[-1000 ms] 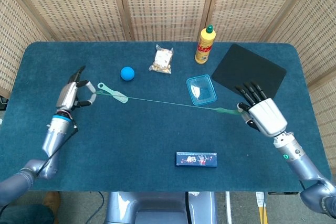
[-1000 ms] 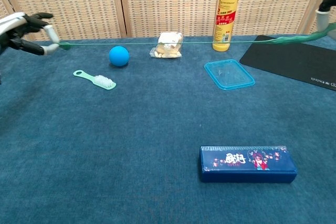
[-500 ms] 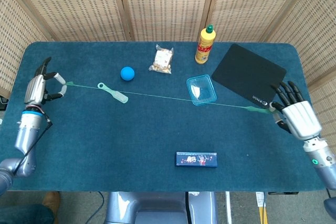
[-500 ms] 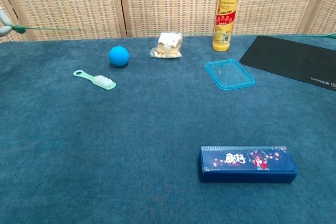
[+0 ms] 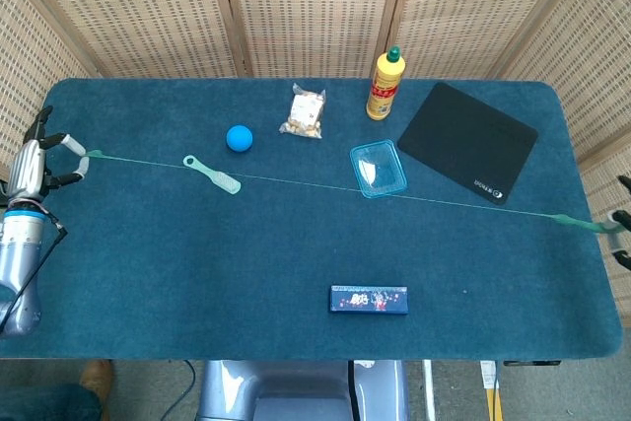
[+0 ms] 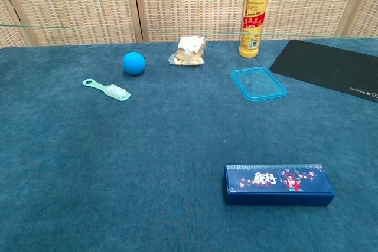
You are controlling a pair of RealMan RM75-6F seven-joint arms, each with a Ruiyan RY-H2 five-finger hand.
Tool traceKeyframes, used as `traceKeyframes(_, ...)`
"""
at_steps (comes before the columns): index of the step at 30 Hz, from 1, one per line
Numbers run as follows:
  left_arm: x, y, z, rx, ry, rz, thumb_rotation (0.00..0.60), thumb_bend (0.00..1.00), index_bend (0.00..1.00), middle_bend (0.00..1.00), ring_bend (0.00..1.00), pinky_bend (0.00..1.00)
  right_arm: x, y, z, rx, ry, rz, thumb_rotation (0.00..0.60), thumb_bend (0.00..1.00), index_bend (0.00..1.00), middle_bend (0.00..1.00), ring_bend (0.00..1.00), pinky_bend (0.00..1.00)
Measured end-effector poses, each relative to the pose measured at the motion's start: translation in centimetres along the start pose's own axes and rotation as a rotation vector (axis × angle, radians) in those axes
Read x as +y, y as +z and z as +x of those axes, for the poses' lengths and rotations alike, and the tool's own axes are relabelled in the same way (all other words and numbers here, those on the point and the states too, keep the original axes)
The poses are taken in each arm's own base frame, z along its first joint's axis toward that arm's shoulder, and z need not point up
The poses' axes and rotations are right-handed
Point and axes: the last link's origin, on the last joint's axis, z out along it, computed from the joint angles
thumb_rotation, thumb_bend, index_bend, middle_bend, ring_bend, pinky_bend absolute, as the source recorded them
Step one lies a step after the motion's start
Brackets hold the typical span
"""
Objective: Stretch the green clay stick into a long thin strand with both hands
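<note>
The left hand (image 5: 35, 160) pinches one end of the green clay strand (image 5: 325, 187), stretched thin across the table (image 5: 197, 263). The right hand (image 5: 623, 224) is barely visible at the edge; it holds the other end. The clear blue container (image 5: 379, 168) beneath the strand looks empty.

The head camera is looking steeply down from above the near edge, taking in the whole table (image 5: 148, 273). The chest camera is sitting lower and nearer, facing the far edge; both are sharing the table's middle.
</note>
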Motion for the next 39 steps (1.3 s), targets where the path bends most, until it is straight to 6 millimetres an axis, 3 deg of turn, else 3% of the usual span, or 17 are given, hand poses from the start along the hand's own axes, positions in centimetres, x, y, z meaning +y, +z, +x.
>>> traceKeyframes(8,-0.9,-0.2,0.8,0.012,0.005,0.013,0.6,0.57,0.84,0.0,0.0,0.0,5.3,-5.8,1.7,0.001,-0.039,-0.167,0.6,0.62,0.82,0.18,0.0,0.0)
traceKeyframes(12,-1.6,-0.2,1.4,0.025,-0.01,0.035,0.6,0.57,0.84,0.0,0.0,0.0,8.2,-10.0,2.7,-0.012,-0.037,-0.304,0.6,0.62,0.82,0.19,0.0,0.0)
traceKeyframes(15,-1.5,-0.2,1.2,0.02,-0.009,0.026,0.6,0.57,0.84,0.0,0.0,0.0,9.1,-11.8,3.2,-0.004,-0.011,-0.345,0.6,0.62,0.82,0.19,0.0,0.0)
traceKeyframes(17,-1.1,-0.3,0.9,0.011,-0.006,0.005,0.6,0.57,0.84,0.0,0.0,0.0,8.8,-12.0,3.4,0.015,0.017,-0.33,0.6,0.62,0.82,0.19,0.0,0.0)
traceKeyframes(22,0.5,-0.8,-0.3,-0.024,0.007,-0.061,0.6,0.58,0.84,0.0,0.0,0.0,6.8,-10.2,3.4,0.068,0.042,-0.197,0.6,0.62,0.82,0.19,0.0,0.0)
traceKeyframes(29,3.0,-2.1,-2.2,-0.071,0.067,-0.132,0.6,0.58,0.84,0.0,0.0,0.0,2.6,-4.4,2.0,0.112,0.118,0.0,0.6,0.62,0.82,0.19,0.0,0.0)
traceKeyframes(35,5.2,-3.6,-3.8,-0.109,0.124,-0.165,0.6,0.58,0.84,0.0,0.0,0.0,-2.6,0.2,0.5,0.105,0.169,0.119,0.6,0.62,0.82,0.19,0.0,0.0)
traceKeyframes(39,6.0,-4.5,-4.4,-0.116,0.176,-0.167,0.6,0.58,0.84,0.0,0.0,0.0,-7.2,3.2,-0.3,0.073,0.179,0.198,0.6,0.62,0.82,0.18,0.0,0.0)
